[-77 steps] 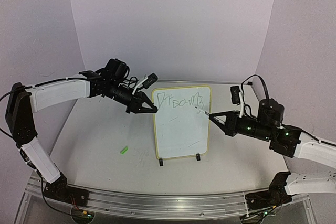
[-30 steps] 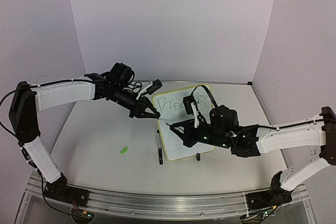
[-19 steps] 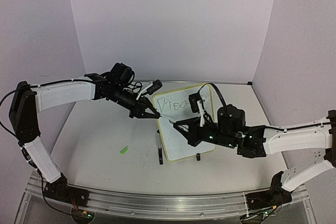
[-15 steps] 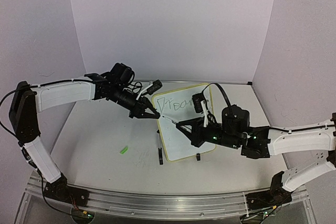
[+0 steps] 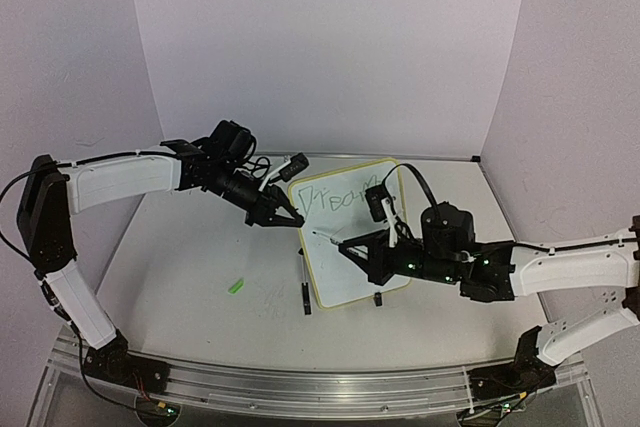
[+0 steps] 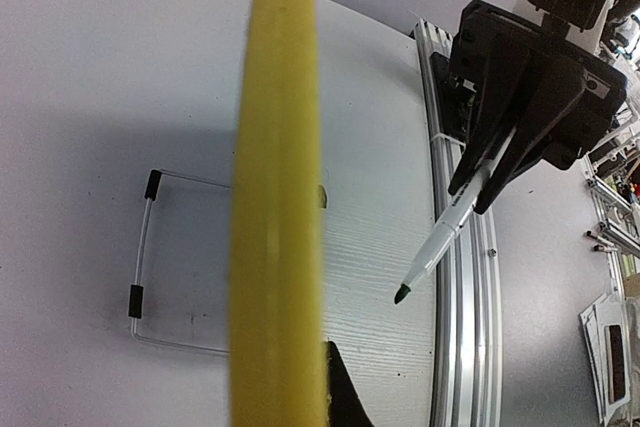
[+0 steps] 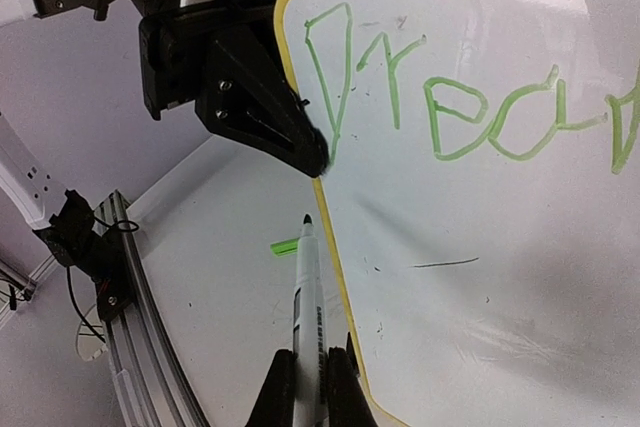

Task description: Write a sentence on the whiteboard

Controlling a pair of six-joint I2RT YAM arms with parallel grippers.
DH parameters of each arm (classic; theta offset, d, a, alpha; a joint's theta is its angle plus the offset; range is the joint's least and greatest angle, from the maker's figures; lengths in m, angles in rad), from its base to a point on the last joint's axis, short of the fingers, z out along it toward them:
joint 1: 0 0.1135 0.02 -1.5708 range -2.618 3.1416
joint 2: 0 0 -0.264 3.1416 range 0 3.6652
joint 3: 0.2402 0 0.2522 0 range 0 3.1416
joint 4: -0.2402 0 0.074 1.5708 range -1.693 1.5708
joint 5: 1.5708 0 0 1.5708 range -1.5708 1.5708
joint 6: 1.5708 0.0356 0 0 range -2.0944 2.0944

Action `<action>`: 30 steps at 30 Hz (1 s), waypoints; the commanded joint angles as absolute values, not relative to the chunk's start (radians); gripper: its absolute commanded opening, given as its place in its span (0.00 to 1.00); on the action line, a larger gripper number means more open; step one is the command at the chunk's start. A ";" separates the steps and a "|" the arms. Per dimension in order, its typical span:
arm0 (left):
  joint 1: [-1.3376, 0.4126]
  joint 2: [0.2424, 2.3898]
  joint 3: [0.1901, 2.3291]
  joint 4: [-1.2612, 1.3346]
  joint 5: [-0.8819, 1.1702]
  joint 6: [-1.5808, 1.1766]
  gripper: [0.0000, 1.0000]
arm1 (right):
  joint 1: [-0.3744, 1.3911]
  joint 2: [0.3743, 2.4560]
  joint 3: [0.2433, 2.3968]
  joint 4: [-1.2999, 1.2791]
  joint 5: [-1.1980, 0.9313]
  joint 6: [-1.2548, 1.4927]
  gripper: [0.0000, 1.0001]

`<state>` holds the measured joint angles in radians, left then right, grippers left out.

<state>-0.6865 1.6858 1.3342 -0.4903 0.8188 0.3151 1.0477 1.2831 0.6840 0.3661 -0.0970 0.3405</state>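
Note:
The whiteboard (image 5: pixel 340 272) stands on the table in its yellow frame, turned slightly. My left gripper (image 5: pixel 291 218) is shut on the whiteboard's left edge; the left wrist view shows that yellow edge (image 6: pixel 275 197) running through the jaws. Of the sentence (image 7: pixel 450 112), one green line of scrawly letters shows along the board's top. My right gripper (image 5: pixel 347 245) is shut on a white marker (image 7: pixel 308 297). The marker's dark green tip (image 7: pixel 306 219) hovers just right of the yellow frame's left edge, below the first letter. The right wrist camera hides the line's end in the top view.
A green marker cap (image 5: pixel 236 286) lies on the table left of the board. A black clip foot (image 5: pixel 306 299) shows just left of the board's lower left corner. The aluminium rail (image 5: pixel 300 387) runs along the near table edge. Purple walls close in the back and sides.
My right arm swung from the board's right side across its front to the left edge, carrying the marker lower. The board turned slightly. My left gripper kept its hold.

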 commanded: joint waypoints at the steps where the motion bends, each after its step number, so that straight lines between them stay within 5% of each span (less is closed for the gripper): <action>1: -0.701 1.691 1.313 -0.603 0.743 0.357 0.00 | 1.019 1.288 0.670 0.377 -0.115 0.332 0.00; 30: -0.701 1.692 1.315 -0.602 0.749 0.355 0.00 | 0.966 1.377 0.716 0.391 -0.166 0.323 0.00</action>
